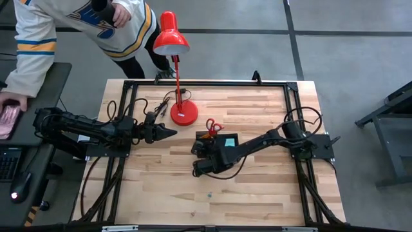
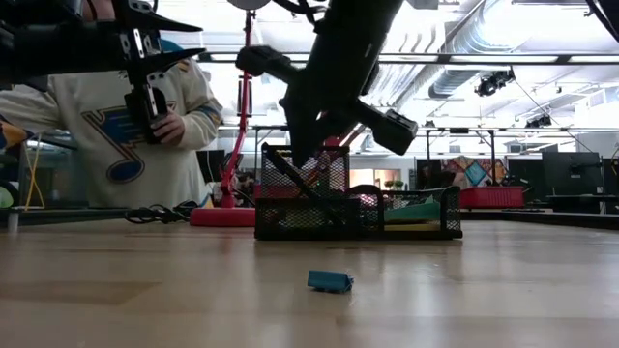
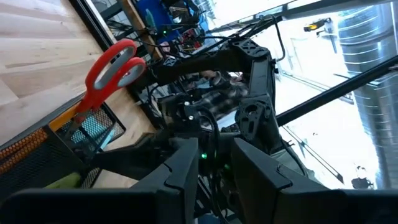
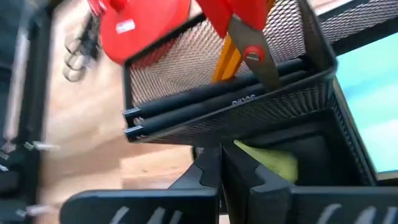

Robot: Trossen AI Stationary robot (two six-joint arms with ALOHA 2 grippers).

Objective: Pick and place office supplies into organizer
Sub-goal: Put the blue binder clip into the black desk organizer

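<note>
Black wire-mesh rectangular organizer [image 1: 217, 143] sits near mid-table on the pale wooden tabletop [image 1: 257, 193], just beside the round base of the red desk lamp [image 1: 183, 113]. Red-handled scissors [image 1: 213, 126] stand upright in its taller compartment, handles up; orange pencils [image 4: 227, 55] and two black pens [image 4: 217, 99] lean in the same section. A teal square sticky-note pad [image 1: 230, 142] lies in the low compartment. Right gripper [image 1: 201, 165] is low over the organizer's near side, fingers pressed together with nothing visible between them; a yellowish item [image 4: 268, 158] lies just past its tips, identity unclear. Left gripper [image 1: 168, 133] hovers above the table left of the lamp base, fingers [image 3: 180, 171] partly apart, holding nothing visible. A small teal block [image 2: 329, 281] lies alone on the table nearer the front edge. A person in a white jersey [image 1: 84, 26] stands behind the table.
</note>
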